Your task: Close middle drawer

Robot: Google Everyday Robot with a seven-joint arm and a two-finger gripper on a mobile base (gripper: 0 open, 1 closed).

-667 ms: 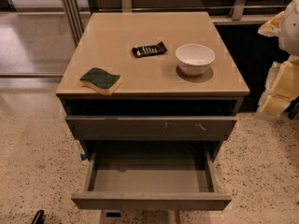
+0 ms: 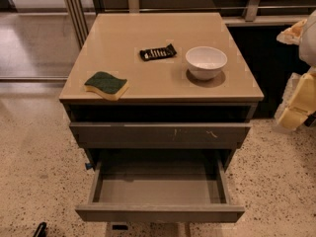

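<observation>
Cabinet (image 2: 148, 31) stands centre frame on speckled floor.

My gripper (image 2: 300, 100) hangs at 3 o'clock, hard against the frame edge and partly cut off. It is well apart from the cabinet and touching nothing I can see. Open or closed: cannot tell.

The middle drawer (image 2: 159, 213) is at 6 o'clock, pulled far out toward the camera. Its grey box interior is bare and its plain front is nearest the lens.

Just above it the scratched drawer front (image 2: 160, 134) sits nearly flush, with pale marks right of centre.

On the cabinet top:
- green sponge (image 2: 106, 85) at 9 o'clock, near the front-left corner
- black packet (image 2: 157, 52) near the middle
- white bowl (image 2: 206, 61) at 2 o'clock, upright, just beside the packet and not touching it
</observation>
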